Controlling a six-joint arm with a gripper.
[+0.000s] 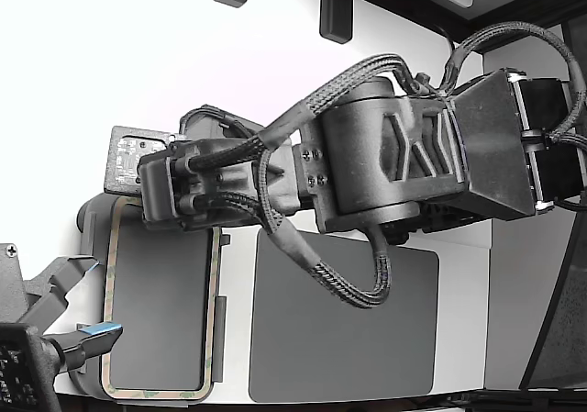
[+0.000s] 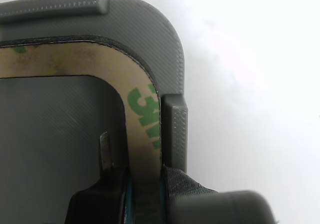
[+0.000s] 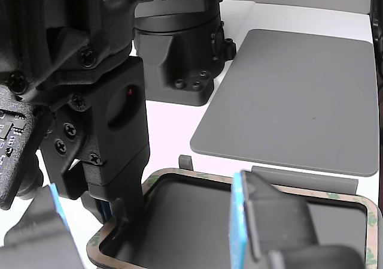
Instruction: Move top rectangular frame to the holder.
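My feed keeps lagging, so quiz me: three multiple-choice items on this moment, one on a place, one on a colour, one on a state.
1. Where does the tan frame lie?
A. on the light grey holder
B. on the dark grey mat
C. on the bare white table

2. What colour is the print on the frame's border in the wrist view?
A. red
B. green
C. blue

3. How does the gripper stand?
A. open, well above the frame
B. closed on the mat's edge
C. closed on the frame's border

Answers:
1 A: the holder's raised tabs run along the frame's outer edge in the wrist view.
2 B: green letters show on the tan strip.
3 C: one finger sits inside the border, the other outside, pinching it.
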